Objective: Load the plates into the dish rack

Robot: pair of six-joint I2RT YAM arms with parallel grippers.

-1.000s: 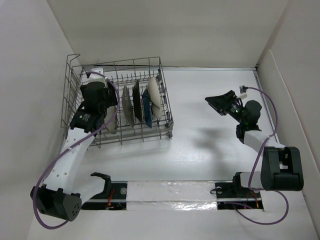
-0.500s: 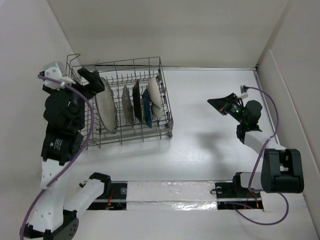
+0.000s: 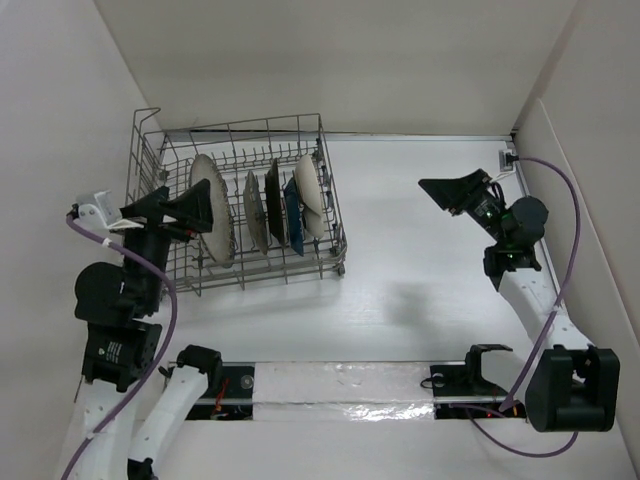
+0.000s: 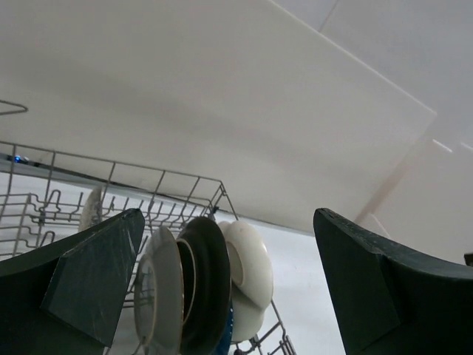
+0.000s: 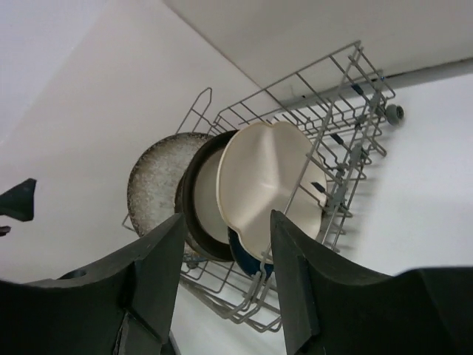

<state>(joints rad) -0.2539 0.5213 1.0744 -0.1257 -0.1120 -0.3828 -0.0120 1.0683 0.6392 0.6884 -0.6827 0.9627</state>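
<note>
The dish rack [image 3: 245,127] stands at the back left. Five plates stand on edge in it: speckled plate [image 3: 212,215], silver-rimmed plate [image 3: 253,212], dark grey plate [image 3: 274,203], blue dish [image 3: 293,218], cream three-section plate [image 3: 311,185]. My left gripper [image 3: 172,208] is open and empty, raised at the rack's left side, touching no plate. Its wrist view shows the silver-rimmed plate [image 4: 159,296], dark grey plate [image 4: 207,274] and cream plate [image 4: 251,270] between its fingers. My right gripper [image 3: 452,191] is open and empty, far right of the rack, facing the cream plate [image 5: 266,177].
White walls close in the left, back and right sides. The arms' base rail [image 3: 340,385] runs along the near edge. A purple cable [image 3: 160,300] hangs by the left arm. The rack's raised handle [image 3: 145,115] sticks up at its back left corner.
My left gripper has let go of the speckled plate, pulled out of the rack, and moved left and up. The plate stays standing in the rack. My right arm has shifted slightly right.
</note>
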